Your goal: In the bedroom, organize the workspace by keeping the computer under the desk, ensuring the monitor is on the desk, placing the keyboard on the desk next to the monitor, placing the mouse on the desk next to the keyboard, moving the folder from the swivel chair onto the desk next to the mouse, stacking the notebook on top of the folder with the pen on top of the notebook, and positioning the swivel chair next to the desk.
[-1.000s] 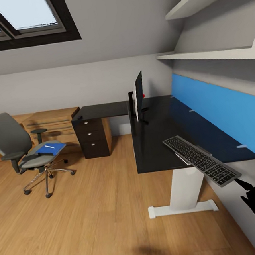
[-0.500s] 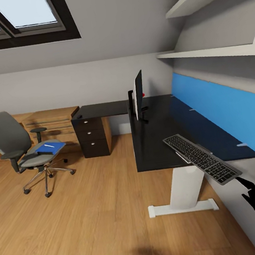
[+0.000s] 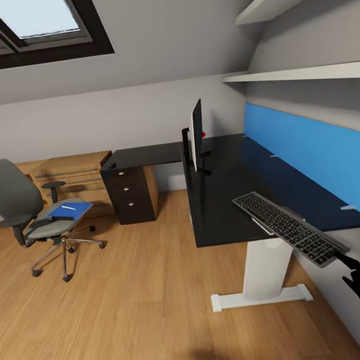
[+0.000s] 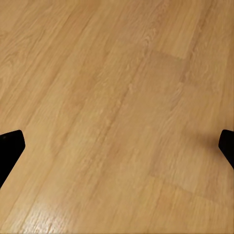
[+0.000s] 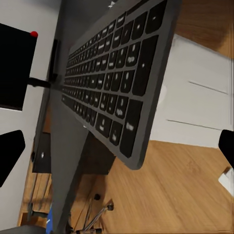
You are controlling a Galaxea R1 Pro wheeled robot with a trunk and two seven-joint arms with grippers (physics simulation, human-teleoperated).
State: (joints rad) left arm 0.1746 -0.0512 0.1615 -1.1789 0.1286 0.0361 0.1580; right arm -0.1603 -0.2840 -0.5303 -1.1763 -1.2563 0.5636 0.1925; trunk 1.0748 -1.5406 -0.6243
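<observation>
The keyboard (image 3: 290, 227) lies partly on the desk, its near end overhanging the edge by the open right gripper (image 3: 341, 257), well short of the monitor (image 3: 197, 133), presumably still to be moved beside it, while the left gripper (image 4: 117, 146) is spread wide over bare floor (image 4: 117, 97)

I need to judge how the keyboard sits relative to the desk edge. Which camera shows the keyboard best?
The head view: the whole keyboard shows, its near end overhanging the desk front edge by the right gripper. The right wrist view shows its keys close-up, cropped. The left wrist view shows floor.
</observation>
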